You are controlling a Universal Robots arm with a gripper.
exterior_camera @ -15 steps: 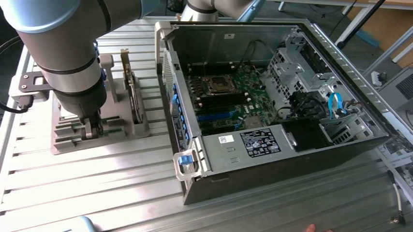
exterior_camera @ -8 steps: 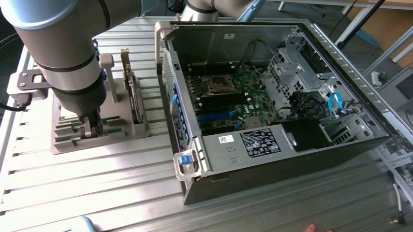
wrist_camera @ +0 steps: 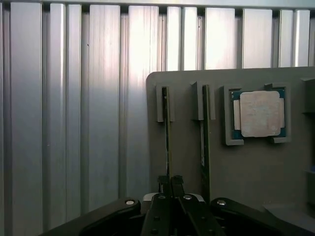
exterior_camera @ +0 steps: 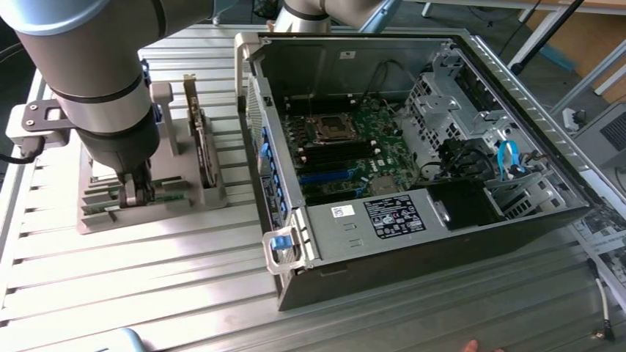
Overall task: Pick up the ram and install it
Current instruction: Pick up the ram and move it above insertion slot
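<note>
The ram (wrist_camera: 167,132) is a thin green stick standing on edge in a slot of the grey parts holder (wrist_camera: 246,172). My gripper (wrist_camera: 170,181) is shut on its near end, with the two black fingertips pinching the board's edge. In the exterior view my gripper (exterior_camera: 137,194) reaches straight down into the holder (exterior_camera: 190,198) at that view's left, and a strip of the green ram (exterior_camera: 168,196) shows beside the fingers. The open computer case (exterior_camera: 386,220) lies to the exterior view's right, with its black memory slots (exterior_camera: 338,156) on the motherboard.
A second green stick (wrist_camera: 204,142) stands in the neighbouring slot, close to my fingers. A square silver processor chip (wrist_camera: 259,113) sits in a recess of the holder. A taller card (exterior_camera: 201,136) stands upright between the gripper and the case. The table is ribbed aluminium (exterior_camera: 146,279).
</note>
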